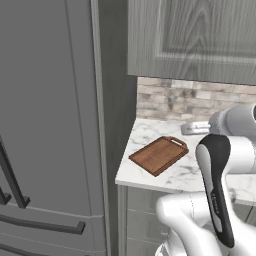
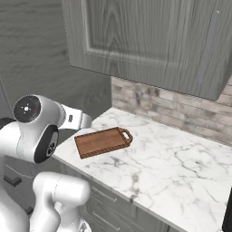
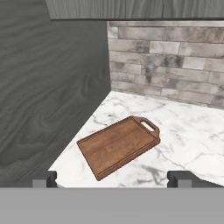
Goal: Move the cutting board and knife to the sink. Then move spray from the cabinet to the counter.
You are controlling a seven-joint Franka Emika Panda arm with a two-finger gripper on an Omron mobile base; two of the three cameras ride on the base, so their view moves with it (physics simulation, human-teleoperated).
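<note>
Cutting board ahead of the wide-open gripper

The gripper (image 3: 113,178) is seen with its jaws fully apart and nothing is held. The cutting board (image 3: 118,145) is laid flat on the counter (image 3: 192,131) just ahead of the fingertips, apart from them, with its loop handle turned away toward the brick wall (image 3: 175,57).

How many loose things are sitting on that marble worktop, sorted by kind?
Cutting board on the counter: 1
Total loose things I can make out on the stretch shown: 1
</note>
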